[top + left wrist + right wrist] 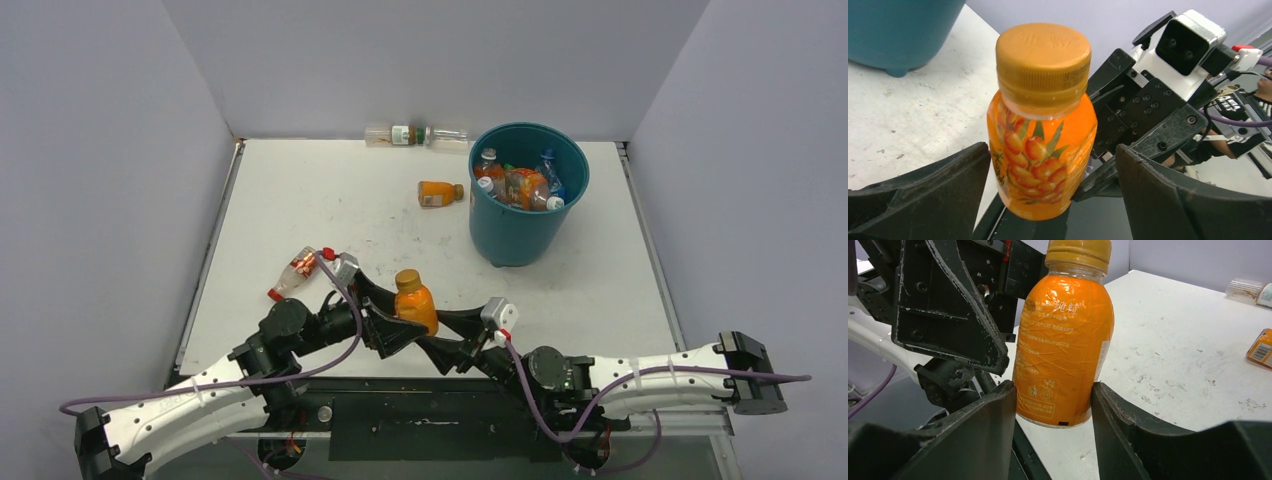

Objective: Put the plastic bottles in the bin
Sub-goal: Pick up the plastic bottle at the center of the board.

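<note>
Plastic bottle (415,305), one orange, gripped by right hand (1054,405), left hand (1053,160) wide around it; four lie outside one bin (515,240).

Glossy plastic bottle (1063,335), scuffed matt black fingers (980,440).

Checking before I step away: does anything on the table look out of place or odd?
Nothing looks spilled or broken. Oddest: both end effectors meet at one upright orange bottle, with the right end effector clamping it and the left end effector open around it. A fallen orange bottle lies near the bin.
</note>
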